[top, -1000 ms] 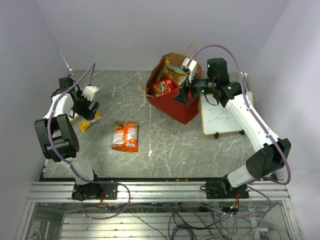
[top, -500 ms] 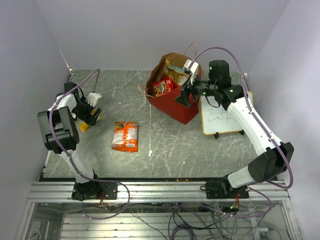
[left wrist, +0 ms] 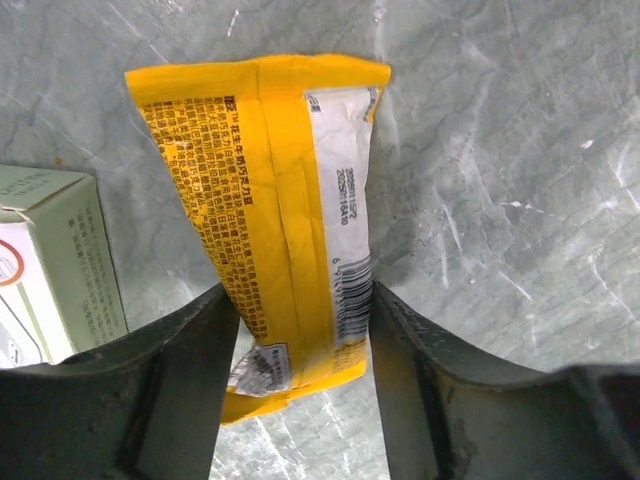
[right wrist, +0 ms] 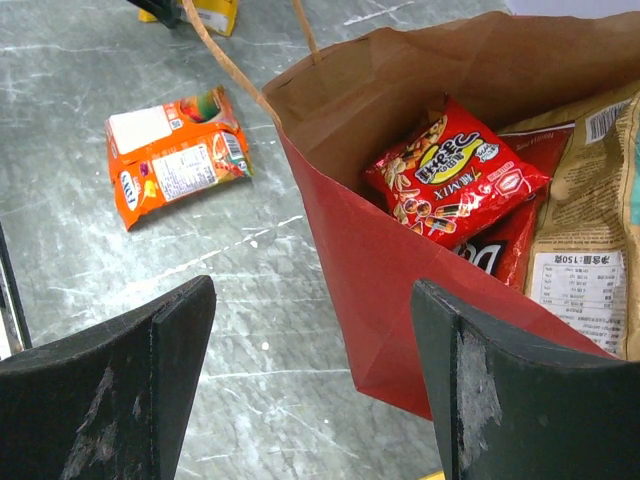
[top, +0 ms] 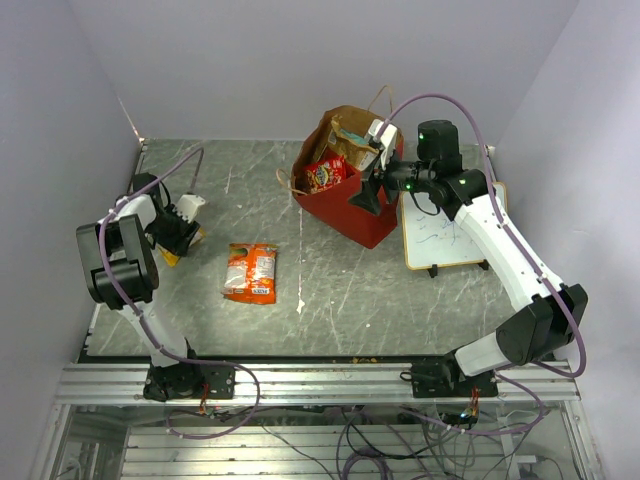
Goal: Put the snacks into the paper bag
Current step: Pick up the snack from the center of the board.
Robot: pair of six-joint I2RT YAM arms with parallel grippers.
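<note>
The paper bag (top: 345, 218) stands upright at the back, red outside and brown inside; it also shows in the right wrist view (right wrist: 350, 270). It holds a red packet (right wrist: 455, 170) and a kraft pouch (right wrist: 590, 235). My right gripper (top: 366, 192) is open and empty beside the bag's near right wall, which sits beyond the fingers (right wrist: 312, 290). An orange packet (top: 251, 272) lies flat mid-table. My left gripper (top: 180, 232) is low at the far left, its fingers pressed on both long edges of a yellow packet (left wrist: 290, 200), whose near end curls up off the table.
A pale green-white carton (left wrist: 50, 270) lies just left of the yellow packet. A wood-framed whiteboard (top: 445, 235) lies right of the bag, under my right arm. One of the bag's paper handles (right wrist: 235, 70) hangs over its left rim, the other stands up at the back right rim.
My left gripper has moved down and toward the near side onto the yellow packet. My right gripper shifted only slightly beside the bag and stays open.
</note>
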